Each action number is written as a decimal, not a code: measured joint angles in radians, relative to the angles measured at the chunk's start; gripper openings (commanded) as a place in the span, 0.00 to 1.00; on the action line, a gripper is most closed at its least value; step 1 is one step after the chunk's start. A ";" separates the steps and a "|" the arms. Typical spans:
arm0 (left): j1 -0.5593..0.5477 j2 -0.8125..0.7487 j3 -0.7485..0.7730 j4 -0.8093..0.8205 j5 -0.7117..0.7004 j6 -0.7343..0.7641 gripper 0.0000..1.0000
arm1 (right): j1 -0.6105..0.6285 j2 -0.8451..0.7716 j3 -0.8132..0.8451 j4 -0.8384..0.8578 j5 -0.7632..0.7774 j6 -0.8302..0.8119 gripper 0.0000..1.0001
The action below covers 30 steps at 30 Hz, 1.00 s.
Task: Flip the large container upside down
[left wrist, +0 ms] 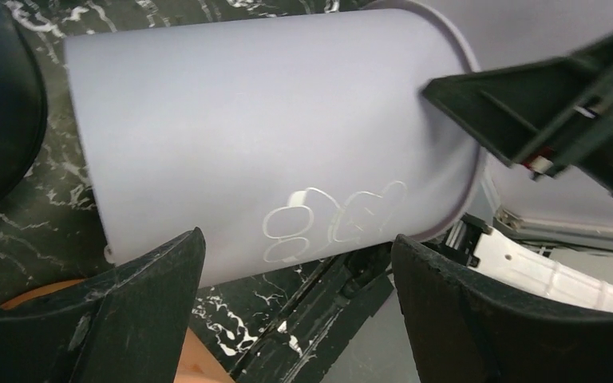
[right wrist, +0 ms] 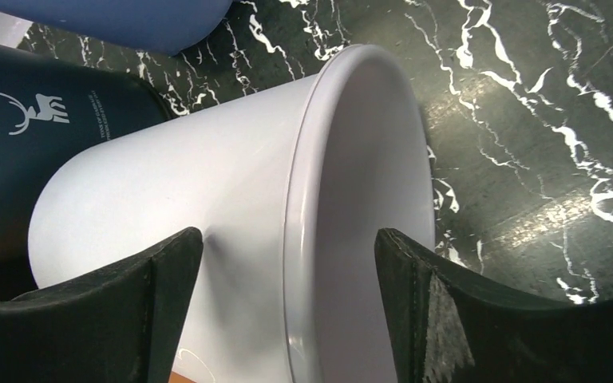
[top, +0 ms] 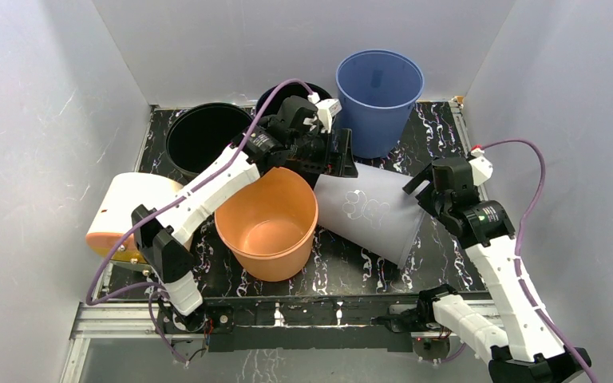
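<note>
A cream tub (top: 124, 215) lies on its side at the far left of the marbled table (top: 447, 136), with a black bucket (top: 203, 136) behind it and an upright orange bucket (top: 267, 219) to its right. Next comes the left gripper (left wrist: 297, 239), fingers spread wide and holding nothing, poised at the base end of the large container (top: 367, 211). This pale lavender bin lies on its side mid-table, its mouth facing the near right. A blue bucket (top: 379, 88) stands upright just behind it. At the right, the right gripper (right wrist: 289, 235) hangs with jaws parted astride the bin's rim, one finger over the outer wall and one over the mouth, gripping nothing. The flip looks half done at best, and several risks are plain. The round wall could roll away if either arm pushes off-centre. A pinch on the thin, smooth rim may slip once the weight swings. The base, lifted through its arc, could knock the orange or blue bucket, both crowded close. The two grippers, working one bin from opposite ends, could also foul each other.
</note>
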 measured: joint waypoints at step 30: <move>0.129 0.045 -0.138 0.123 0.136 -0.043 0.87 | 0.000 0.093 0.242 -0.210 0.034 -0.177 0.52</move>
